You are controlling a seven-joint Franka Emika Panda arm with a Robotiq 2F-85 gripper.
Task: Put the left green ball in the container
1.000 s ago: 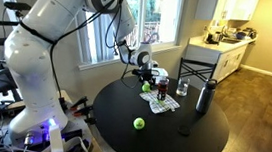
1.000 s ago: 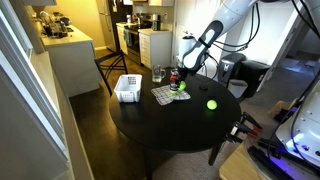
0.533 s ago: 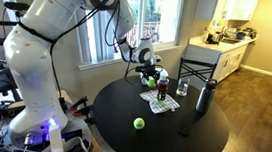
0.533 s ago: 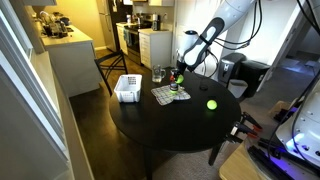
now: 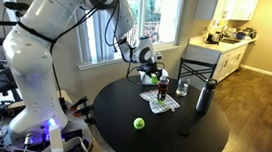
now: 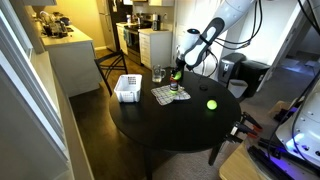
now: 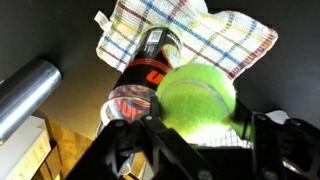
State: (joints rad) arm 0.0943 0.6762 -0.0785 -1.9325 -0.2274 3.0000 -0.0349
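My gripper [image 7: 196, 112] is shut on a yellow-green ball [image 7: 197, 96] and holds it above the checked cloth [image 7: 205, 38] and the red can [image 7: 143, 82]. In both exterior views the gripper [image 5: 149, 67] [image 6: 178, 70] hangs over the far side of the round black table. The near-identical ball [image 5: 139, 124] [image 6: 211, 104] lies alone on the table top. The white slatted container [image 6: 127, 88] sits at the table's edge, well away from the gripper.
A grey metal bottle [image 5: 206, 96] [image 7: 25, 95] and a clear glass [image 5: 182, 88] stand near the cloth. A chair [image 5: 199, 67] stands behind the table. Kitchen counters and a window lie beyond.
The gripper has risen a little above the cloth with the ball in its jaws. The other ball has not moved.
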